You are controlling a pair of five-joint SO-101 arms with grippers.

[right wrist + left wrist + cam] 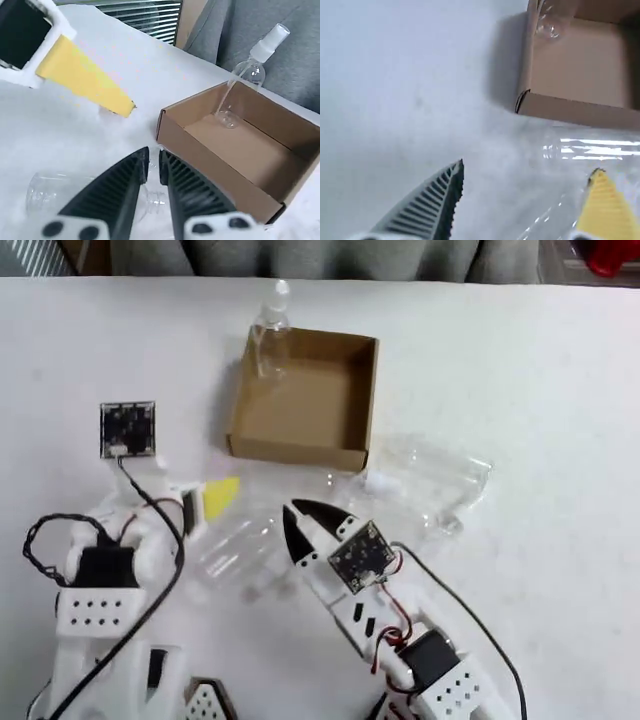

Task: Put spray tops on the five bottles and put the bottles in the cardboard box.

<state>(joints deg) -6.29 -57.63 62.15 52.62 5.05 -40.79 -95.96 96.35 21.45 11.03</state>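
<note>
The open cardboard box (345,455) (580,107) (210,150) sits mid-table. One clear bottle with a white spray top (271,328) (247,75) stands upright in its far left corner. Another clear bottle without a top (235,548) (50,187) lies on the table between the two arms. More clear bottles (440,478) lie right of the box. My left gripper (195,498) (527,167) is open near the box's front left, and its yellow finger (85,75) holds nothing. My right gripper (300,522) (153,154), with black fingers, is slightly open and empty just above the lying bottle's neck.
A small black square board (128,428) with a cable sits on my left arm, left of the box. Cables trail over both arm bases near the front edge. White table surface stretches open to the far left and far right.
</note>
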